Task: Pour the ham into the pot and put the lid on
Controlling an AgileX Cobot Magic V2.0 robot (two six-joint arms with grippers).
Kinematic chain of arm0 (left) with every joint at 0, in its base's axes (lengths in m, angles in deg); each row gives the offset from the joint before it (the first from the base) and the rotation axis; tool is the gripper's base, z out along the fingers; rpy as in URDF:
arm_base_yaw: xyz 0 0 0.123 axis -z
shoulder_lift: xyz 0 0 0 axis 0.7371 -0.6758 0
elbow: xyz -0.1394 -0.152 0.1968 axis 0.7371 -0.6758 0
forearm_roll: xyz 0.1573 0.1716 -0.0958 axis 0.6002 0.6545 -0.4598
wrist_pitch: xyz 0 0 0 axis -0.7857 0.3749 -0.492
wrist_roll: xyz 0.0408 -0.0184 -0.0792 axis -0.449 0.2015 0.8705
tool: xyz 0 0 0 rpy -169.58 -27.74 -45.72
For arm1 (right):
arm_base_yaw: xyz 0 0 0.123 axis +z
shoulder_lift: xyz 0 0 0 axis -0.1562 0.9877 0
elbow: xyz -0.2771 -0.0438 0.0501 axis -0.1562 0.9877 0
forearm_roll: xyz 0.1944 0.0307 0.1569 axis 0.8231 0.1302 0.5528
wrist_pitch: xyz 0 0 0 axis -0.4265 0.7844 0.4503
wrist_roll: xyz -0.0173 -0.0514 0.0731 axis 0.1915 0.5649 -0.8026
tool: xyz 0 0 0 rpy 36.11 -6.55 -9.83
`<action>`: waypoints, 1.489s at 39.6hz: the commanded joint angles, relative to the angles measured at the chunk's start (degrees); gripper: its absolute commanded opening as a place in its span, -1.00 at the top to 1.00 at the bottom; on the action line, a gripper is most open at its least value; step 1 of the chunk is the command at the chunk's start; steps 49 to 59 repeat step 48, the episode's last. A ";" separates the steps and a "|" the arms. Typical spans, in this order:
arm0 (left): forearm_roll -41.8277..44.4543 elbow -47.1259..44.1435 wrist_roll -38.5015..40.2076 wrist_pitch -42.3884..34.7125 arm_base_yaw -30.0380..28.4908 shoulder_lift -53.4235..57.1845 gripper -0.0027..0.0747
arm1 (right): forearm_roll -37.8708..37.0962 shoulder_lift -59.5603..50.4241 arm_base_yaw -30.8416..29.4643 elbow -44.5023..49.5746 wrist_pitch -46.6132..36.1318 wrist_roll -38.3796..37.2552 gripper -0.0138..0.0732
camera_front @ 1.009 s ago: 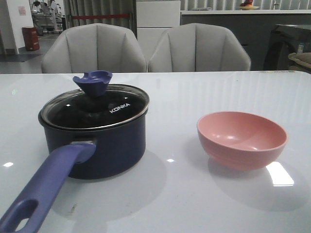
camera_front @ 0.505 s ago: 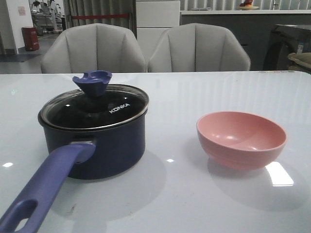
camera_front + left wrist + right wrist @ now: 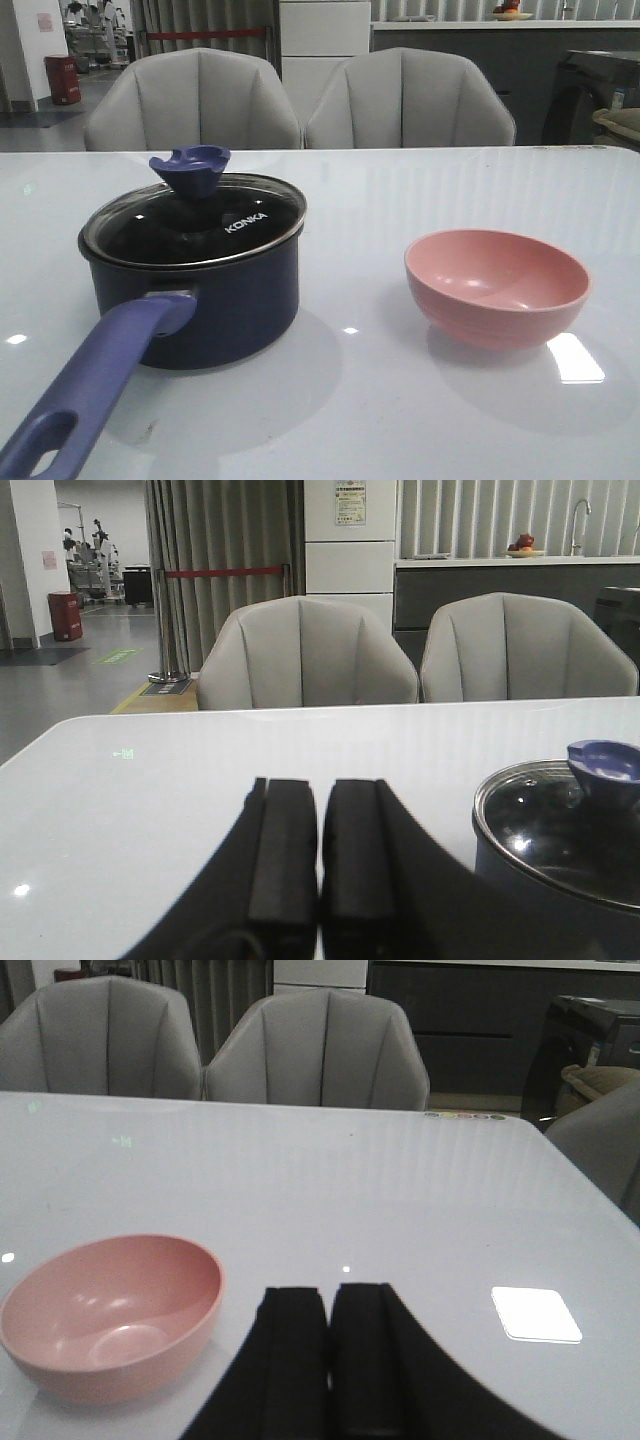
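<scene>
While the front view shows neither arm, each wrist view shows its own gripper at close range. Nearest in the left wrist view, the left gripper (image 3: 319, 855) has its two black fingers pressed together with only a thin seam between them, holding nothing. Just beyond it and off to one side sits the pot (image 3: 545, 880), capped by the lid (image 3: 550, 825) with its blue-purple knob (image 3: 605, 770); the left gripper is near the pot but apart from it. Farther out, past the table (image 3: 180, 780), stand two grey chairs (image 3: 305, 655).

Nearest in the right wrist view, the right gripper (image 3: 328, 1355) is likewise pinched closed and holds nothing. The pink bowl (image 3: 110, 1315) lies beside it, apart from the fingers, and looks bare inside.

Only the front view shows pot (image 3: 195, 295) and bowl (image 3: 497, 287) together, well apart on the white table (image 3: 400, 400). It alone shows the pot's long handle (image 3: 95, 385) with its oval hole, and the white KONKA lettering on the glass lid (image 3: 195, 225), which sits level on the rim. No ham slices can be made out in any view; the dark glass hides the pot's inside.
</scene>
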 commanded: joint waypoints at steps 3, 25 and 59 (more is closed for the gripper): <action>-0.45 -1.80 0.69 -4.26 -0.13 1.16 0.64 | -1.90 -2.09 -0.40 0.75 -3.75 -2.15 0.35; -0.45 -1.80 0.69 -4.26 -0.13 1.16 0.64 | -1.99 -2.09 -0.08 0.75 -4.38 -2.15 0.35; -0.45 -1.80 0.69 -4.26 -0.13 1.16 0.64 | -1.99 -2.14 -0.07 0.75 -4.38 -2.15 0.35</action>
